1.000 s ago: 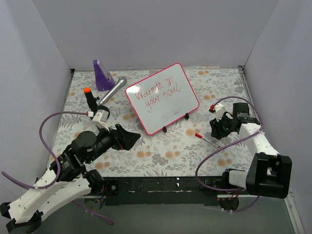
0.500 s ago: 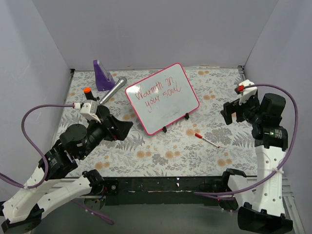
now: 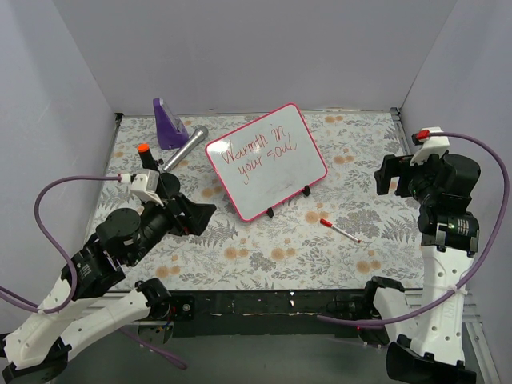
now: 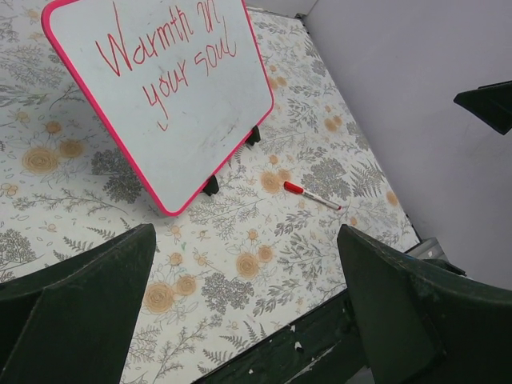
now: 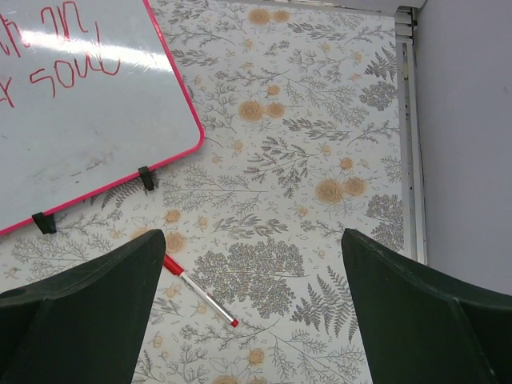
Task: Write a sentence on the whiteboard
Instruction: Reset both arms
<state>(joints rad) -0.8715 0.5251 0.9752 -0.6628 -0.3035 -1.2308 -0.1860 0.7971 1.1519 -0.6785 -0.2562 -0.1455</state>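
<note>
Floral-patterned table [image 3: 272, 250] ringed by pale walls [image 3: 240, 48]; left end effector [image 3: 198, 218] and right end effector [image 3: 389, 177] both gape, empty.

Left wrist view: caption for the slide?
Open left gripper facing the whiteboard, sentence "Warmth in your soul" written, red-capped marker loose on the table.
</note>
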